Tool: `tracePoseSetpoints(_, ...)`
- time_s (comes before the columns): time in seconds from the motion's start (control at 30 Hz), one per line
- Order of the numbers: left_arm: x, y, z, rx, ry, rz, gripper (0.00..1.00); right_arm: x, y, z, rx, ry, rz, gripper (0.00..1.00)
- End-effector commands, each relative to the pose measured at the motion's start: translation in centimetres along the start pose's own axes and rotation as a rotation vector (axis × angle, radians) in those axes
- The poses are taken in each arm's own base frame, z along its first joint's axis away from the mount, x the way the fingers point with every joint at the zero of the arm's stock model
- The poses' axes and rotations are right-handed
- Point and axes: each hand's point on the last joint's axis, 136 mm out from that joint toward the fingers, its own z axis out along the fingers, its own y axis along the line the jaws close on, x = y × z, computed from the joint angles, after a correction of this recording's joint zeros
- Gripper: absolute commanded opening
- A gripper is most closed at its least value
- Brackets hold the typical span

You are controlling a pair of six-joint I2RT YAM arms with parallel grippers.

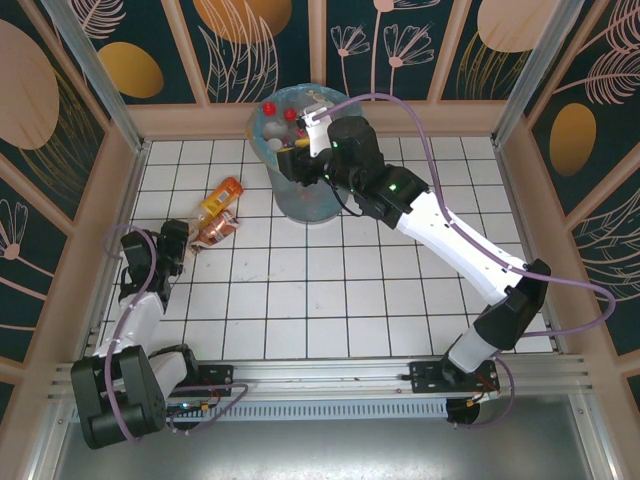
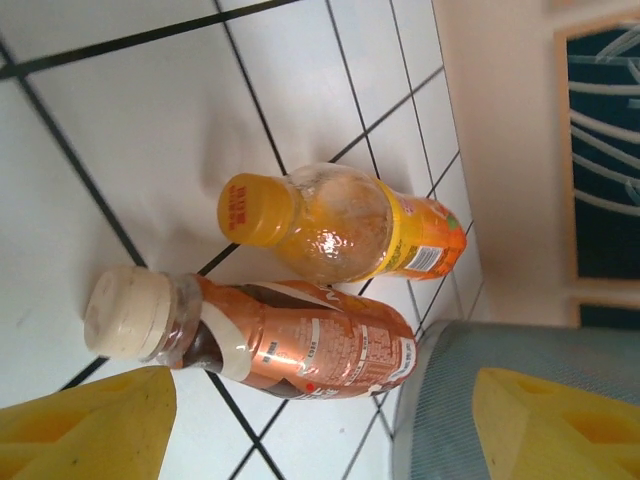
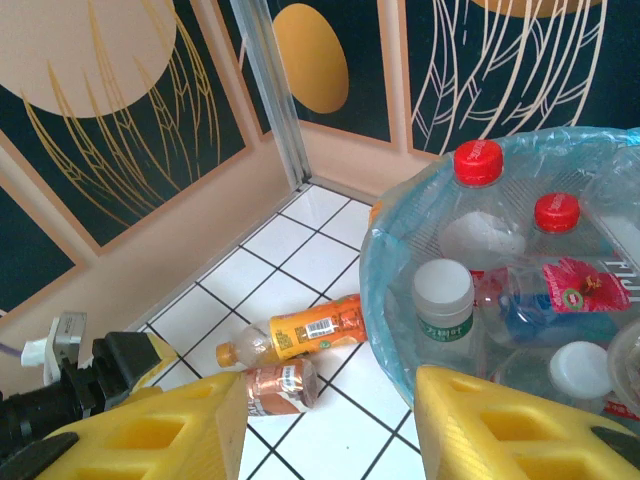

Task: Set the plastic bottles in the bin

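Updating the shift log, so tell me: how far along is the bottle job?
Mostly done: several bottles already sit in the bin. In hand: nothing; the right tool hangs open at the bin, the left tool open facing the last two. Left: the orange bottle and brown bottle lying on the tiles.

A round grey-blue bin lined with a translucent light-blue bag stands at the far middle of the white tiled table, with red-capped clear plastic bottles inside. The right hand hangs over the bin's open top. To the bin's left lie an orange plastic bottle and a copper-brown plastic bottle side by side, with the left hand just beside the brown one.
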Motion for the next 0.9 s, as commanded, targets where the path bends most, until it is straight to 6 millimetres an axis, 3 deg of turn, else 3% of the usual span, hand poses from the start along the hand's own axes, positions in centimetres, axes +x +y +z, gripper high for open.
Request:
tracePoseSetpoints(0.0, -0.2, 0.4, -0.2, 0.031, -0.027, -0.189, 0.76, -1.7, 0.7, -1.2, -0.022, -0.074, 0.013, 0.48)
tracePoseSetpoints(0.2, 0.2, 2.7, 0.2, -0.155, 0.006, -0.279, 0.74, -1.6, 0.5, -1.5, -0.012, -0.086, 0.004, 0.48)
tracePoseSetpoints(0.33, 0.4, 3.2, 0.9, -0.261, 0.050, -0.276, 0.74, -1.5, 0.5, -1.5, -0.013, -0.089, 0.001, 0.48)
tracePoseSetpoints(0.5, 1.0, 3.3, 2.5, -0.273, 0.109, -0.325, 0.75, -1.3, 0.5, -1.5, -0.012, -0.086, 0.000, 0.48)
tracePoseSetpoints(0.87, 0.6, 5.1, 2.5, -0.380, 0.053, -0.437, 0.73, -0.5, -0.7, -1.7, 0.042, -0.091, -0.015, 0.48)
